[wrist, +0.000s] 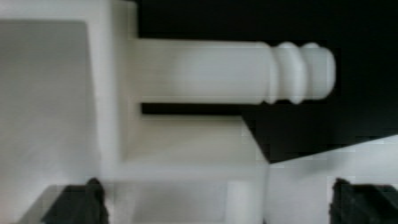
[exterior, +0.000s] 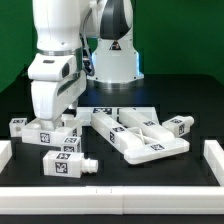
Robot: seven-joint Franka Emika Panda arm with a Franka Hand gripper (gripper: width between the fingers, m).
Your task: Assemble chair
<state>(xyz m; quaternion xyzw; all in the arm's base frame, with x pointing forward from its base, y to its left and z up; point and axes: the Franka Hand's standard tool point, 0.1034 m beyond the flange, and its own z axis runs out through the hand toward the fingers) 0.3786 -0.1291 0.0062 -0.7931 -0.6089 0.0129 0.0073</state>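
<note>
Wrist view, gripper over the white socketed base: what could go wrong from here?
1. The white socketed base sits off-centre in the open gripper, with a dark gap on one side: closing may shove or twist it rather than pinch it squarely.
2. The ribbed peg of the block beyond juts sideways; any twist would likely spoil its alignment later.
3. In the exterior view, loose blocks crowd the gripper; a finger could knock one.

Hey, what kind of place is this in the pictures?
Most likely a robotics lab test bench: a white robot arm stands over a black table fenced by low white rails, with a plain green backdrop behind and white plastic parts carrying square tags laid out on it.
</note>
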